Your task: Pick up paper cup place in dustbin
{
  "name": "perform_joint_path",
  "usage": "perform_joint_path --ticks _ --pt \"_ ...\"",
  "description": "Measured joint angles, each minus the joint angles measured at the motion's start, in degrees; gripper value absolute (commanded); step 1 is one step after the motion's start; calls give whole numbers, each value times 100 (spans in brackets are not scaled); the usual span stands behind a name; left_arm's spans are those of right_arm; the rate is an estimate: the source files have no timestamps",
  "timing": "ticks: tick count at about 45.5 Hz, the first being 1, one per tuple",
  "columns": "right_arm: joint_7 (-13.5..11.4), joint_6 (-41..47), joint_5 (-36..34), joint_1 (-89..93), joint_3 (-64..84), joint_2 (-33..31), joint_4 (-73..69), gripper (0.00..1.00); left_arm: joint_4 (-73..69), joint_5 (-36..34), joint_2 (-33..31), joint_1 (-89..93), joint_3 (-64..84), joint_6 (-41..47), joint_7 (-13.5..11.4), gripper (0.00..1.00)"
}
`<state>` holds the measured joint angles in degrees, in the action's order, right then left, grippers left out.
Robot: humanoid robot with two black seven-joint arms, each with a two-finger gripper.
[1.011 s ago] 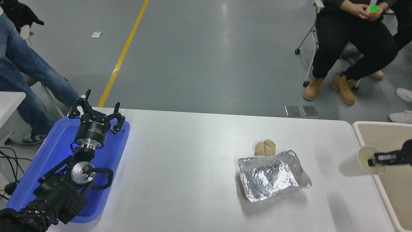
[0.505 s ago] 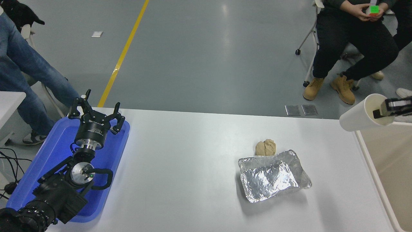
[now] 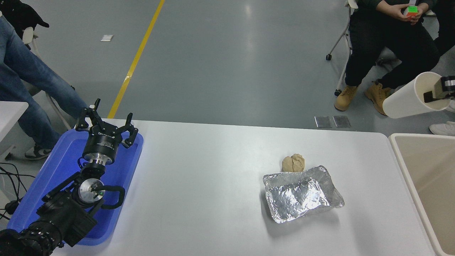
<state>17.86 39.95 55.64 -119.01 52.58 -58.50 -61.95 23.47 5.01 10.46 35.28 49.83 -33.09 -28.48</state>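
Head view: paper cup (image 3: 408, 96) carried on its side, high above the dustbin (image 3: 403, 156) corner.

Pinched at the rim by the right gripper (image 3: 438, 93), apparently 1 finger inside the mouth, mostly cut off at the frame edge. Released here, likely to drop outside the rim or slip from so shallow a hold. Left gripper (image 3: 106, 125) parked over blue tray (image 3: 53, 177), fingers spread.

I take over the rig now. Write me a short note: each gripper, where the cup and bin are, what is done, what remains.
Left gripper: open, parked over the blue tray.
Right gripper: shut on the rim of the paper cup, held tilted in the air at the right edge, above and beyond the dustbin.
Done: cup picked up.
Left: bring it over the dustbin and release.
The paper ball and foil tray lie on the table.
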Motion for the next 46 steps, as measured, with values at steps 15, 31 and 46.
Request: perform_joint_path --ticks 15,31,46 --pt "-27 -648 -895 1689 -23 233 1864 0 0 1 0 2 0 1 0 100" --pt "-55 -1533 -2420 4067 -31 829 3772 0 0 1 0 4 0 5 0 100" --pt "-422 -2536 -3610 5869 -202 1536 4837 0 0 2 0 4 0 4 0 100"
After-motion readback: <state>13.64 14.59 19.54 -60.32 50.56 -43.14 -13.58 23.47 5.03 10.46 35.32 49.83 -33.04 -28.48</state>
